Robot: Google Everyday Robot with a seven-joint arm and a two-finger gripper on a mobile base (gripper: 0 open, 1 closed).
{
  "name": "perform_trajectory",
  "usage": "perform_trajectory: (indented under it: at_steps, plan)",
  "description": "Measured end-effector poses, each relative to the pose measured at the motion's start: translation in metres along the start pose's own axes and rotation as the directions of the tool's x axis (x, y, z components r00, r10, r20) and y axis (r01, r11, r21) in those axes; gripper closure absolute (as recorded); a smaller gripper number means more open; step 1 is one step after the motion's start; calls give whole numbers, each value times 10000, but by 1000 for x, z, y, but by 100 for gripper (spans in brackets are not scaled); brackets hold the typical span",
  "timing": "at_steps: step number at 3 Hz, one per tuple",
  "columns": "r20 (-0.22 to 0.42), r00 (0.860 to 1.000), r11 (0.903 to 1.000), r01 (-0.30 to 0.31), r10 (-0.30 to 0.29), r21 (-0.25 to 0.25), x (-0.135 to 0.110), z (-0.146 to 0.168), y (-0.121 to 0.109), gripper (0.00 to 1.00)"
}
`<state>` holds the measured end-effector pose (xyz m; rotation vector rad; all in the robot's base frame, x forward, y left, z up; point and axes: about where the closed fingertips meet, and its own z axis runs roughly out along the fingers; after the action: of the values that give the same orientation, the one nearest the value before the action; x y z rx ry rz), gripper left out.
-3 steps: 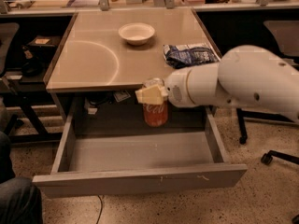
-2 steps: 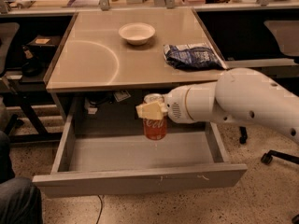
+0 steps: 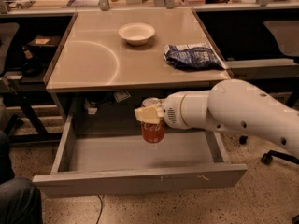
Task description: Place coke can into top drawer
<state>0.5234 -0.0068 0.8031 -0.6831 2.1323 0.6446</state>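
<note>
At the far left we see a dark-clad knee (image 3: 14, 202) at the lower corner and a black chair (image 3: 8, 41) beside the desk (image 3: 88, 64). Below the desk's front edge the top drawer (image 3: 140, 178) stands pulled out, its grey inner floor showing and its flat front panel nearest us. A few small pale things sit in the dark recess behind it, and we cannot make them out. On the desk towards the back rests a white bowl (image 3: 136, 33). Moving right, the coke can (image 3: 153, 131) hangs upright over the drawer's inside, near its back and a little right of the middle; we cannot tell whether its base touches the floor. The gripper (image 3: 148, 114) sits just under the desk's edge, its pale jaws closed around the can's upper part. Further right a blue crinkled bag (image 3: 192, 56) lies on the desk near its right edge, well apart from the can. The white arm (image 3: 233, 111) reaches in from the right across the drawer's right wall, and a chair wheel (image 3: 267, 158) stands on the speckled floor beyond.
</note>
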Motion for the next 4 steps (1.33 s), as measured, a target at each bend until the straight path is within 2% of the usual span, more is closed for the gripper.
perform_trajectory:
  at_steps: [1, 2, 3, 4]
  plan:
    - [318, 9988, 9989, -372, 363, 272, 17, 28, -3, 100]
    - [935, 9938, 9950, -670, 599, 739, 24, 61, -29, 100]
    - [1316, 9876, 9903, -986, 853, 976, 35, 88, -46, 100]
    - [1623, 9814, 9851, -1226, 1022, 1208, 49, 106, -55, 100]
